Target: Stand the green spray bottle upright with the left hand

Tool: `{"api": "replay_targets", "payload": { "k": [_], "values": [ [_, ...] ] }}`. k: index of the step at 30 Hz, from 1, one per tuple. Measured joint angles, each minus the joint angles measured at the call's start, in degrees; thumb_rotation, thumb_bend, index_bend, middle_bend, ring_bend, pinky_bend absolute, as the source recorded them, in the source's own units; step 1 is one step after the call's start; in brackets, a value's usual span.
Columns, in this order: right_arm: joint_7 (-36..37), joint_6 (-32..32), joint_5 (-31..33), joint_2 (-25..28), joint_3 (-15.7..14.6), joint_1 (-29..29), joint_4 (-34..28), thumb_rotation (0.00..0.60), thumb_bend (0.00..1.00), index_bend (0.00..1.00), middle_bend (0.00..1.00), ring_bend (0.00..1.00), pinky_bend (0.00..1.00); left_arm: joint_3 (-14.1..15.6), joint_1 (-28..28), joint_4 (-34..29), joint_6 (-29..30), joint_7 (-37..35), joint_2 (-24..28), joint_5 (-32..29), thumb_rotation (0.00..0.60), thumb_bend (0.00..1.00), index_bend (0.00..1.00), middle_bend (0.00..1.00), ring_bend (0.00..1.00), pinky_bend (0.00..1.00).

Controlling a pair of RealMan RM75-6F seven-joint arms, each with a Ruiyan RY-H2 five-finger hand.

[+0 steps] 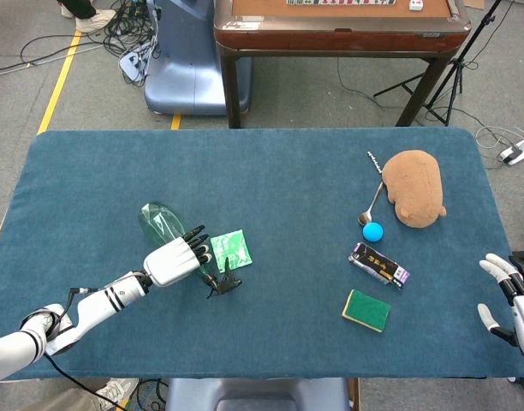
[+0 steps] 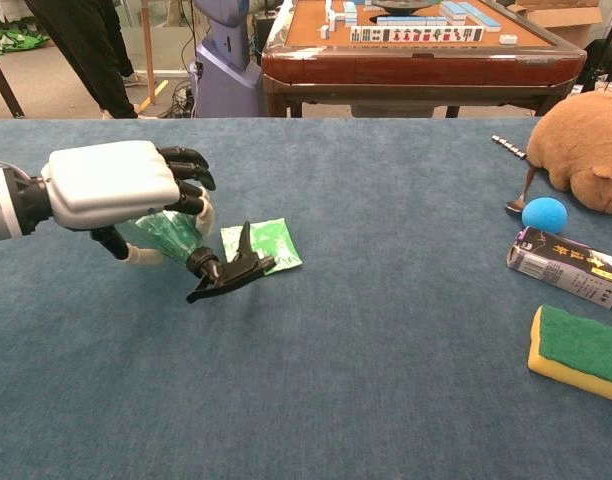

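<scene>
My left hand grips the green spray bottle, nozzle tilted toward 4 o'clock. I'd swing its base onto the table slowly, clear of the green packet. Right hand idles, fingers spread.

Near the left edge of the blue surface, the left hand grips the green spray bottle, fingers curled over its body, with the bottle tilted and its black trigger head pointing right over a green packet. Toward the right edge lie a blue ball, a dark carton, a green sponge and a brown plush toy.
</scene>
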Motion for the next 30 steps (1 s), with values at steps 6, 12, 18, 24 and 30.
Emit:
{"api": "replay_targets", "payload": {
  "k": [6, 12, 18, 24, 30],
  "values": [
    [0.6, 0.3, -0.2, 0.0, -0.1, -0.2, 0.4, 0.6, 0.33, 0.21, 0.17, 0.07, 0.06, -3.5, 1.1, -6.7, 2.0, -11.4, 1.8, -7.0, 0.6, 0.31, 0.57, 0.48, 0.22, 0.17],
    [1.4, 0.8, -0.2, 0.0, -0.1, -0.6, 1.0, 0.6, 0.33, 0.21, 0.17, 0.07, 0.06, -9.0, 2.4, -13.8, 2.8, -20.4, 3.8, -16.2, 0.6, 0.31, 0.55, 0.47, 0.22, 0.18],
    [1.8, 1.1, -0.3, 0.0, -0.1, -0.9, 1.4, 0.6, 0.33, 0.21, 0.17, 0.07, 0.06, -12.9, 3.6, -18.3, 0.3, -32.0, 4.9, -24.7, 0.6, 0.31, 0.53, 0.46, 0.21, 0.18],
    [1.7, 1.0, -0.3, 0.0, -0.1, -0.9, 1.4, 0.6, 0.33, 0.21, 0.17, 0.07, 0.06, -17.1, 5.1, -20.2, -3.7, -41.4, 4.2, -34.0, 0.6, 0.31, 0.52, 0.46, 0.2, 0.18],
    [1.3, 0.8, -0.2, 0.2, -0.1, -0.9, 1.0, 0.6, 0.33, 0.21, 0.17, 0.07, 0.06, -19.5, 6.6, -17.8, -2.6, -44.3, 0.1, -36.7, 0.6, 0.31, 0.51, 0.46, 0.2, 0.18]
  ]
}}
